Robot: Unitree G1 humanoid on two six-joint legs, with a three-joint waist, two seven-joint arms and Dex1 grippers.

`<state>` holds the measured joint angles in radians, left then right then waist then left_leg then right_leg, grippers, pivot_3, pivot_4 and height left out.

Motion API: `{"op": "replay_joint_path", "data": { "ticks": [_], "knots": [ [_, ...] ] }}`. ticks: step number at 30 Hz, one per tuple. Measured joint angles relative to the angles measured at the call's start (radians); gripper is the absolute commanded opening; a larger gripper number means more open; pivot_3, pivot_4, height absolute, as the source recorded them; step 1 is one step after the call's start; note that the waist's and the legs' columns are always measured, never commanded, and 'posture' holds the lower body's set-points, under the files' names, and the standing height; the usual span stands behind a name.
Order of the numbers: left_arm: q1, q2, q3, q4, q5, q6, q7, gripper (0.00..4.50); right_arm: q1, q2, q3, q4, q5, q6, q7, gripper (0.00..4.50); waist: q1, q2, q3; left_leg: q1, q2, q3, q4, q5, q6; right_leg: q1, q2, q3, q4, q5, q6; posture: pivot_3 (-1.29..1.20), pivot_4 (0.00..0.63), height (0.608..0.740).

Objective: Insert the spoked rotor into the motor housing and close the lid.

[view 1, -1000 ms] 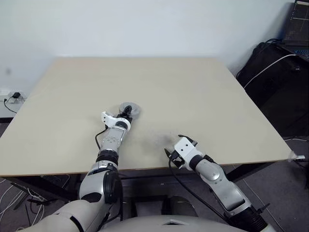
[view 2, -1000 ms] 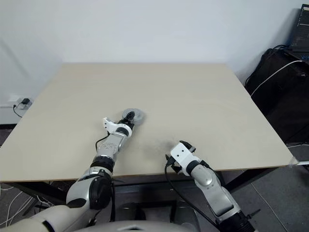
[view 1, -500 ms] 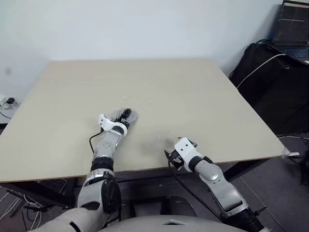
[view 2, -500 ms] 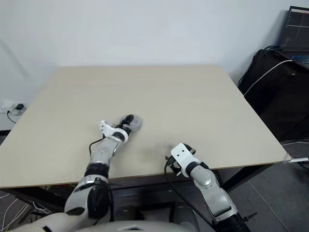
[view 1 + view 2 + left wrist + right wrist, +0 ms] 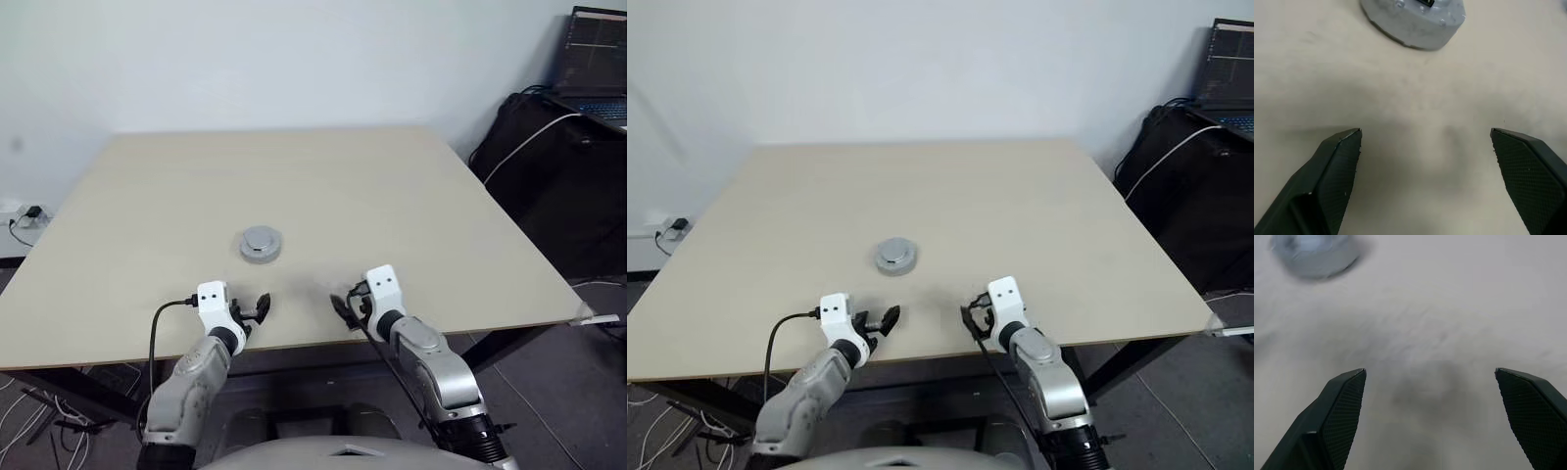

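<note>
Two grippers sit at your near table [image 5: 411, 186] edge in the eye views: left gripper [image 5: 257, 308] and right gripper [image 5: 343, 305], both spread wide and empty, with the lid [image 5: 261, 243] closed on its housing ahead between them. Your left wrist view puts it just beyond the open fingers [image 5: 1332, 181]. Your right wrist view shows it farther off, beyond one fingertip.

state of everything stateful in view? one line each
lid: closed on the motor housing, resting on the table, touched by neither gripper
left gripper: open, empty, near the table's front edge
right gripper: open, empty, near the table's front edge
laptop: open, screen lit, beyond the table's far right corner
</note>
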<state>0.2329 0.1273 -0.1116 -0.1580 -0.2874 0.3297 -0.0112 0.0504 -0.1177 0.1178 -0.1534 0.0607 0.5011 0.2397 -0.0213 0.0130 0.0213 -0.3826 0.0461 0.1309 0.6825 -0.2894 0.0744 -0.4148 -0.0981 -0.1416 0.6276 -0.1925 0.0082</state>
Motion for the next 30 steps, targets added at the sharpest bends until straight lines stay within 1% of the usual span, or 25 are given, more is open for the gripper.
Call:
{"op": "replay_joint_path", "data": {
  "ticks": [3, 5, 7, 9, 11, 14, 18, 22, 24, 30],
  "knots": [
    [0.036, -0.022, -0.033, 0.007, 0.169, -0.217, 0.068, 4.47, 0.018, -0.003, -0.008, 0.032, -0.055, -0.172, -0.063, 4.5, 0.01, 0.003, 0.002, -0.003, 0.0, 0.0, -0.001, 0.0, 0.0, -0.003, -0.001, 0.0, -0.001, -0.001, -0.001, 0.0, 0.0, 0.74],
    [0.046, -0.043, -0.043, 0.035, 0.248, -0.366, 0.104, 4.47, 0.038, -0.007, -0.007, 0.051, -0.094, -0.281, -0.099, 4.5, 0.013, 0.004, 0.001, -0.009, 0.0, 0.0, -0.001, 0.0, 0.0, -0.009, -0.001, 0.0, -0.001, -0.001, -0.001, 0.0, 0.0, 0.74],
    [0.062, -0.071, -0.047, 0.065, 0.287, -0.467, 0.127, 4.47, 0.07, 0.0, -0.015, 0.076, -0.132, -0.392, -0.16, 4.5, 0.013, 0.003, 0.001, -0.014, 0.0, 0.002, -0.001, 0.0, -0.001, -0.014, 0.0, 0.0, -0.001, -0.001, -0.001, 0.0, 0.0, 0.74],
    [0.075, -0.088, -0.047, 0.103, 0.319, -0.555, 0.144, 4.47, 0.103, 0.003, -0.028, 0.101, -0.161, -0.5, -0.211, 4.5, 0.012, 0.003, 0.002, -0.015, 0.0, 0.003, -0.001, 0.0, -0.001, -0.014, 0.001, -0.001, 0.0, -0.001, -0.001, 0.0, 0.0, 0.74],
    [0.076, -0.088, -0.048, 0.133, 0.346, -0.634, 0.145, 4.47, 0.127, 0.009, -0.047, 0.113, -0.166, -0.567, -0.236, 4.5, 0.011, 0.002, 0.002, -0.014, 0.0, 0.003, -0.001, 0.0, -0.001, -0.014, 0.002, -0.002, 0.0, -0.001, -0.001, 0.0, 0.0, 0.74],
    [0.078, -0.101, -0.029, 0.165, 0.354, -0.706, 0.153, 4.47, 0.151, 0.027, -0.073, 0.117, -0.159, -0.625, -0.262, 4.5, 0.009, 0.003, 0.002, -0.012, 0.001, 0.003, 0.0, 0.0, 0.0, -0.013, 0.001, -0.003, 0.0, -0.001, -0.001, 0.0, 0.0, 0.74],
    [0.083, -0.121, -0.012, 0.197, 0.351, -0.751, 0.153, 4.47, 0.171, 0.046, -0.083, 0.121, -0.15, -0.655, -0.264, 4.5, 0.01, 0.002, 0.003, -0.012, 0.001, 0.002, 0.001, 0.0, 0.0, -0.013, 0.0, -0.003, 0.0, -0.001, 0.0, 0.0, 0.0, 0.74],
    [0.079, -0.151, -0.014, 0.213, 0.34, -0.761, 0.139, 4.47, 0.171, 0.052, -0.076, 0.13, -0.148, -0.666, -0.248, 4.5, 0.01, 0.002, 0.003, -0.013, 0.001, 0.002, 0.001, -0.001, 0.001, -0.013, 0.0, -0.004, 0.0, -0.001, 0.0, 0.0, 0.0, 0.74],
    [0.077, -0.169, -0.015, 0.219, 0.304, -0.76, 0.117, 4.47, 0.171, 0.052, -0.075, 0.137, -0.13, -0.665, -0.228, 4.5, 0.01, 0.002, 0.003, -0.013, 0.001, 0.002, 0.001, -0.001, 0.001, -0.013, 0.001, -0.004, 0.0, -0.001, -0.001, 0.0, 0.0, 0.74],
    [0.078, -0.175, -0.014, 0.219, 0.256, -0.75, 0.06, 4.47, 0.168, 0.052, -0.067, 0.141, -0.074, -0.648, -0.16, 4.5, 0.01, 0.002, 0.003, -0.013, 0.001, 0.002, 0.001, -0.001, 0.001, -0.012, 0.001, -0.004, 0.0, -0.001, -0.001, 0.0, 0.0, 0.74]
  ]
}}
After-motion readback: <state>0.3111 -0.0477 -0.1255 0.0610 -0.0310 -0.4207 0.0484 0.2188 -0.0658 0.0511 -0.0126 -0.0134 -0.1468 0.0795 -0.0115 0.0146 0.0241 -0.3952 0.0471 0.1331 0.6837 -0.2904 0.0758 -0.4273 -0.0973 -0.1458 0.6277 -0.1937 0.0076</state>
